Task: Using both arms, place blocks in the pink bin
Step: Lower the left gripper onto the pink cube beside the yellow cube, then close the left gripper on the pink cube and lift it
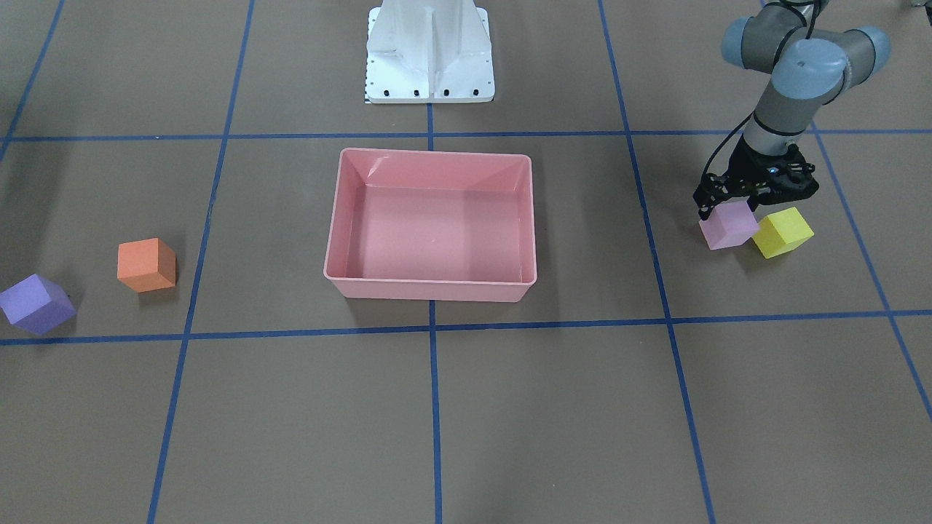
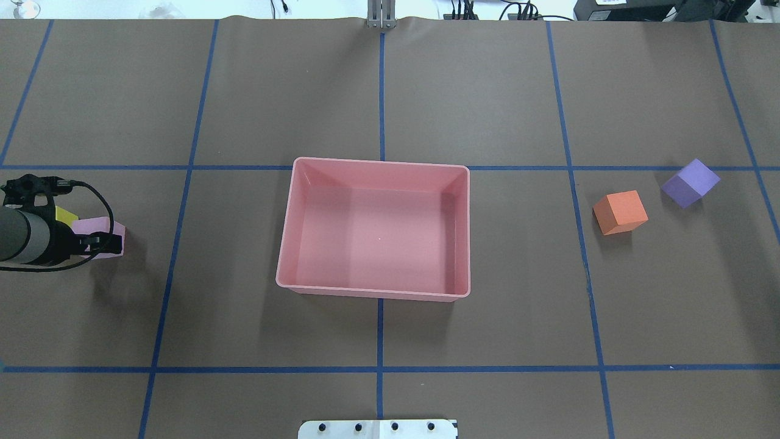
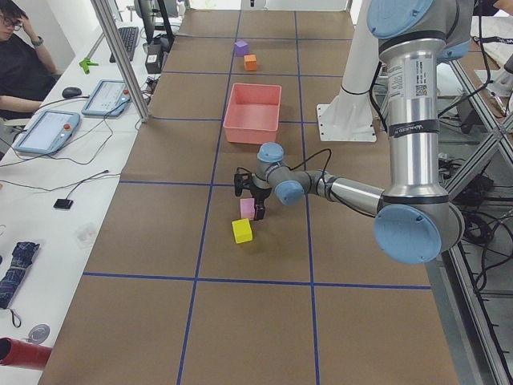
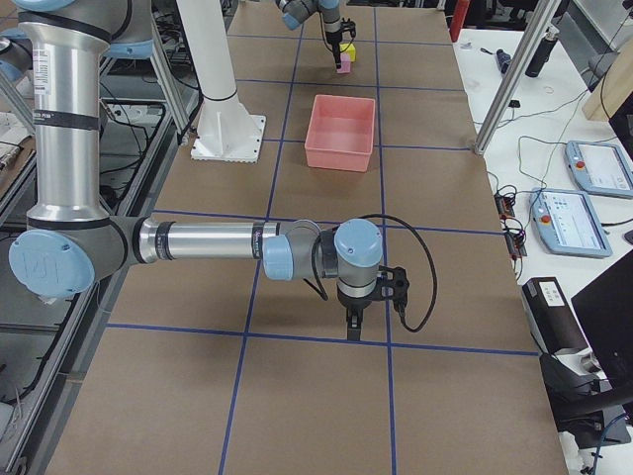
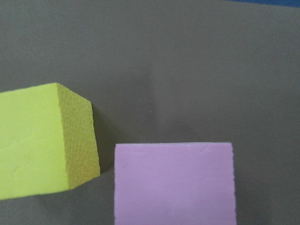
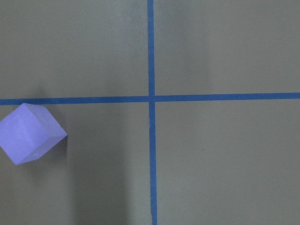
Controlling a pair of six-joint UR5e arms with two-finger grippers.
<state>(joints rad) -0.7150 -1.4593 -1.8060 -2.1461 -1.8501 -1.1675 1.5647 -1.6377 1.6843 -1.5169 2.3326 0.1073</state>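
Observation:
The pink bin (image 1: 429, 290) stands in the middle of the table with nothing in it. My left gripper (image 1: 732, 209) is low over the pale pink block (image 1: 728, 227), its fingers at the block's sides; I cannot tell whether they grip it. The yellow block (image 1: 783, 231) rests right beside the pink one, as the left wrist view shows (image 5: 42, 140). The orange block (image 1: 146, 265) and the purple block (image 1: 36, 303) lie on the bin's other side. My right gripper (image 4: 353, 325) shows only in the exterior right view, so I cannot tell whether it is open or shut. Its wrist view shows the purple block (image 6: 32, 133) on the table.
The white pedestal base (image 1: 429, 51) stands behind the bin. Blue tape lines grid the brown table. A side bench with tablets (image 3: 48, 128) and a seated person (image 3: 24, 56) runs along the table's far edge.

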